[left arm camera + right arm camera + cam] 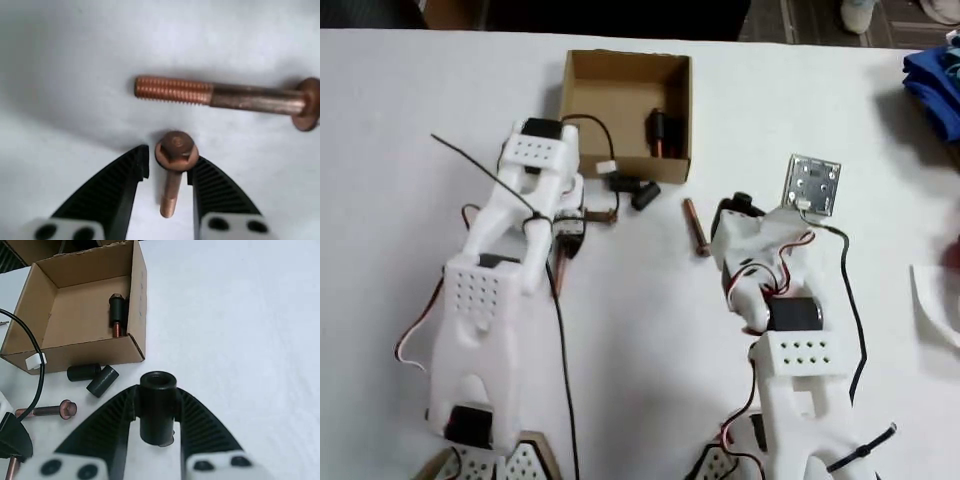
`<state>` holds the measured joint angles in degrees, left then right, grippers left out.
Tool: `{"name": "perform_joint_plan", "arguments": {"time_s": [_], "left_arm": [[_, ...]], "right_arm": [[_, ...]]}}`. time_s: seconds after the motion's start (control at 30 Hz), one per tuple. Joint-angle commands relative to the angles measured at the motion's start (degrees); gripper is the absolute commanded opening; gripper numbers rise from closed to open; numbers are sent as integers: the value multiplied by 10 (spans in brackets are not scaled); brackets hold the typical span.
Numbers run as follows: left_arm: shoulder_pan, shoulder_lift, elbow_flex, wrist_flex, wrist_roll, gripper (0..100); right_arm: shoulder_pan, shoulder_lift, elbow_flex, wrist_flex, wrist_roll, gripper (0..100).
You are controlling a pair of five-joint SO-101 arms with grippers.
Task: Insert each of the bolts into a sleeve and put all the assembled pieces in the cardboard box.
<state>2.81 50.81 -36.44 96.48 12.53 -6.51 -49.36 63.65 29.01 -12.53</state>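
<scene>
So far, we are counting two finished pieces in the box. The left gripper is pinching a bolt by its head, with a loose bolt just past its tips. The right gripper is clamping a sleeve upright, with spare sleeves lying ahead of it. We are judging most of the pairing undone.

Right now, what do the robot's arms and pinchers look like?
Both the left arm and right arm are chunky white plastic with rows of little holes and black motor blocks. Black cables and thin red wires trail along them. The left gripper and right gripper have black ribbed fingers.
</scene>
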Motion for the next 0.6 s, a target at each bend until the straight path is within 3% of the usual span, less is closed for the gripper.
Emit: {"name": "perform_joint_plan", "arguments": {"time_s": [0.0, 0.4, 0.57], "left_arm": [[0, -23, -6, -70, 39, 157], [22, -32, 14, -60, 71, 157], [19, -97, 75, -52, 71, 157]], "right_arm": [[3, -22, -7, -15, 3, 19], [7, -22, -7, -15, 3, 19], [7, -22, -7, -14, 4, 19]]}}
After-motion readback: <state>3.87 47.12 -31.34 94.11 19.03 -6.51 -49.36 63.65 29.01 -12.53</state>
